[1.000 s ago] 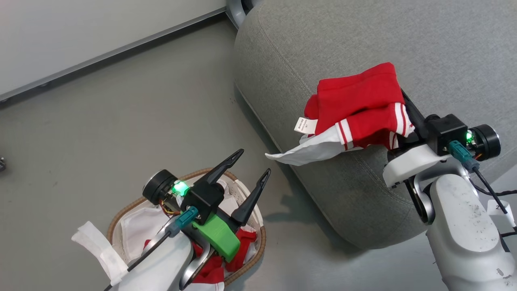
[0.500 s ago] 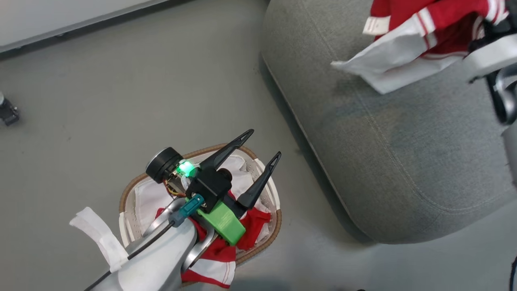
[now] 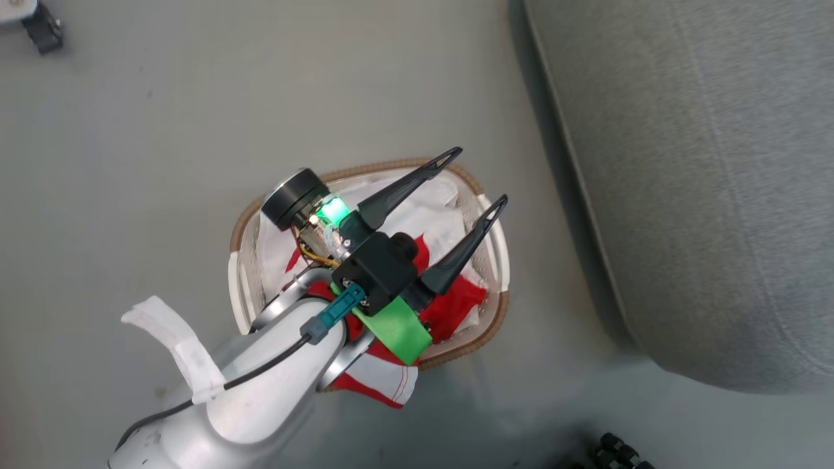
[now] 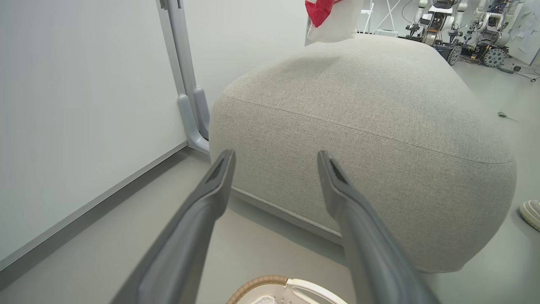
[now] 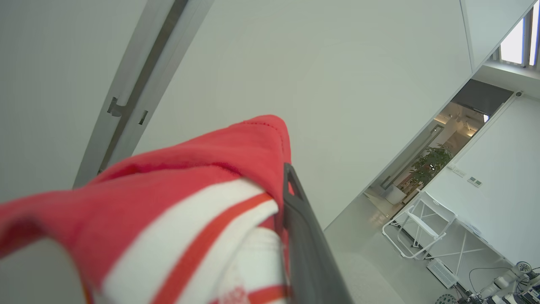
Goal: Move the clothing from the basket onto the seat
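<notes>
The basket [image 3: 242,221] stands on the floor left of the grey seat [image 3: 704,163], with red and white clothing [image 3: 462,299] lying in it over a white liner [image 3: 436,208]. My left gripper [image 3: 479,176] hovers above the basket, open and empty. In the left wrist view its fingers [image 4: 211,198] point at the seat [image 4: 358,97], and the basket's rim [image 4: 257,283] shows below them. A red and white garment [image 4: 318,8] hangs above the seat's top. My right gripper [image 5: 283,181] is shut on that garment [image 5: 168,198], which drapes over and hides one finger.
A small wheeled object [image 3: 39,26] sits on the floor at the far left. Dark parts [image 3: 612,453] lie near the bottom edge. A white wall with a grey post [image 4: 185,84] runs behind the seat. A pale shoe [image 4: 532,213] rests right of the seat.
The head camera has swung down and left, so the basket now sits mid-picture and the right arm with its garment has left that view. The left gripper stays open over the basket.
</notes>
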Tool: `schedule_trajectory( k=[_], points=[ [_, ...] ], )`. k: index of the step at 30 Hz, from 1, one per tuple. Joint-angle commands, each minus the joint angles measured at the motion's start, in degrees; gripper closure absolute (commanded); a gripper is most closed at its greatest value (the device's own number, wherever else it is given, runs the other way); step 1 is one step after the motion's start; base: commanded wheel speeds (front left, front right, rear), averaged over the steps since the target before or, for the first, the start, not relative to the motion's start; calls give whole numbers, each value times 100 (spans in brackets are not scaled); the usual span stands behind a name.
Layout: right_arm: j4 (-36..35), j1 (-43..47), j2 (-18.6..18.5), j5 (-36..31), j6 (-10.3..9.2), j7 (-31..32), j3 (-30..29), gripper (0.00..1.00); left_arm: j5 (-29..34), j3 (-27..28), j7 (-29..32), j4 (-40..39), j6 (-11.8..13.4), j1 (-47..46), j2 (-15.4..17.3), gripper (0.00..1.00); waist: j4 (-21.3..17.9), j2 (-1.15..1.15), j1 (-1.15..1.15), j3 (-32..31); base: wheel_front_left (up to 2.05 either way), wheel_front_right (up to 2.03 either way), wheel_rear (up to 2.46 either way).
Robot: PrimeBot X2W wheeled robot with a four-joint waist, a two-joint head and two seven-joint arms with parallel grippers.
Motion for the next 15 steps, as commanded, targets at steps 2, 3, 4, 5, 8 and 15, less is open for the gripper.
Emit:
schedule_trajectory(
  k=[2, 3, 4, 5, 8, 15],
  points=[
    [271, -28, 29, -71, -8, -43, -236, 100, 109, 9, -1, -61, -14, -206, -54, 0, 667, 0, -1, 923, 0, 0, 0],
    [386, 4, 64, -88, -8, -62, -357, 100, 130, 11, -1, -73, -14, -248, -67, 0, 693, 0, -1, 1016, 0, 0, 0],
    [483, 63, 109, -115, -8, -83, -441, 100, 137, 15, -1, -74, -14, -273, -77, 0, 702, 0, -1, 1077, 0, 0, 0],
    [614, 152, 180, -154, -8, -104, -521, 100, 151, 21, -1, -79, -14, -301, -86, 0, 706, 0, -1, 1152, 0, 0, 0],
    [864, 360, 392, -348, -8, -169, -685, 100, 210, 20, -1, -47, -14, -385, -72, 0, 668, 0, -1, 1282, 0, 0, 0],
    [803, 887, 917, -464, -8, -208, -1031, 100, 196, 51, -1, 74, -14, -406, -65, 0, 497, 0, -1, 1268, 0, 0, 0]
  ],
)
